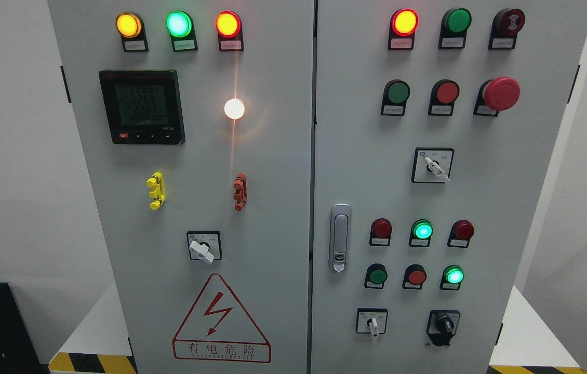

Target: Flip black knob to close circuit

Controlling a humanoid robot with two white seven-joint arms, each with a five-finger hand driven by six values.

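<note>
Sitting near the bottom right corner of the grey cabinet (272, 156), the black knob (444, 324) has its grip standing straight up. A white switch (373, 326) is just left of it, and two green lights (422, 230) glow above. No robot hands show, so I cannot tell how the fingers are.

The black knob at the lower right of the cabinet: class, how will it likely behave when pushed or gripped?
The black knob sits fixed in a panel plate on the cabinet door, so it probably turns rather than lifts or rolls away. Its raised grip bar suggests stiff plastic, likely clicking between positions. It looks small and smooth, so fingers might slip.
</note>
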